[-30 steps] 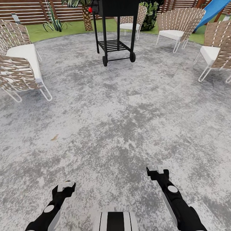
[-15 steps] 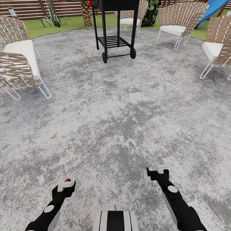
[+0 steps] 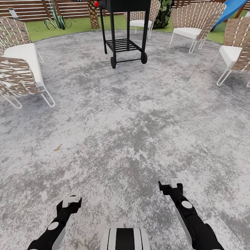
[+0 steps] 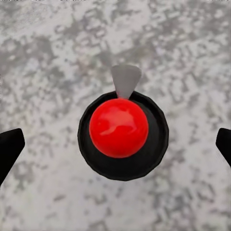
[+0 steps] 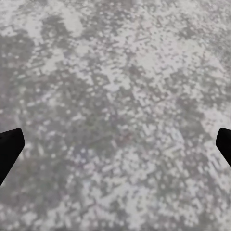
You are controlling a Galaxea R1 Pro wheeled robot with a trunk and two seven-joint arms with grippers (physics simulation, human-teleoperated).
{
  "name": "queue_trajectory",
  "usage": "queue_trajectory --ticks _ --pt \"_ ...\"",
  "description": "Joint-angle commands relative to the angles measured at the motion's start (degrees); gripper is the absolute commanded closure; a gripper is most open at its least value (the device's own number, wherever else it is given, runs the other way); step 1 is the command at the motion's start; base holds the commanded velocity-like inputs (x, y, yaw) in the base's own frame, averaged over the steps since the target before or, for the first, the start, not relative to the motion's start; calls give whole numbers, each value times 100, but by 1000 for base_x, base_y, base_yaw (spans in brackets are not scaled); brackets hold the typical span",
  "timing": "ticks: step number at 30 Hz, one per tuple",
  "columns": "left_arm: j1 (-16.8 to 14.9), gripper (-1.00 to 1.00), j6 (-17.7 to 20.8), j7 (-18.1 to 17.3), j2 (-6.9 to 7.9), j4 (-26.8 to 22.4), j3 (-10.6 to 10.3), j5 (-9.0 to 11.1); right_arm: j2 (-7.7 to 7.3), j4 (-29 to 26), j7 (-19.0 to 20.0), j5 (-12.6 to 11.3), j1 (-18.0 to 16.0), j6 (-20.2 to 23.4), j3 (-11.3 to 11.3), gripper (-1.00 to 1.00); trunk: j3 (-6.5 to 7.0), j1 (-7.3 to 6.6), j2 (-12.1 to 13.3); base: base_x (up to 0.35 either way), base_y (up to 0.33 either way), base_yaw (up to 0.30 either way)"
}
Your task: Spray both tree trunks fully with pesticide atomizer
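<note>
Left pincer is seen spread wide around the upright pesticide atomizer, fingers well apart from its black body.

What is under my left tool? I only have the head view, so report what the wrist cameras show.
Observer: In the left wrist view, a round black bottle with a red top shows between the left tool's fingertips, touching neither.
Operator: Describe its top.
Observer: A pale grey spout pokes out beside the red cap.
Operator: Check the right tool.
Observer: The right tool is open, with just mottled grey stone paving between its fingertips.
</note>
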Motion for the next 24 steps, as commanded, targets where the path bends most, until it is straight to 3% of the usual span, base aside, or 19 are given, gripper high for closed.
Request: queue_trajectory --ticks 1,2,3,24 --pt "-2 -100 -21 -2 -1 5 13 -6 0 -10 1 49 0 36 -1 -100 -3 -1 -1 0 0 0" --pt "-2 -100 -22 -2 -1 4 13 -5 0 -10 4 49 1 36 -2 -100 -3 -1 -1 0 0 0" --pt "-2 100 -21 -2 -3 0 13 -7 0 -10 6 49 2 36 0 -100 -3 -1 -1 0 0 0" --pt "-2 100 -24 -2 -10 -56 21 -5 0 -10 6 49 2 36 -1 -100 -3 -1 -1 0 0 0"
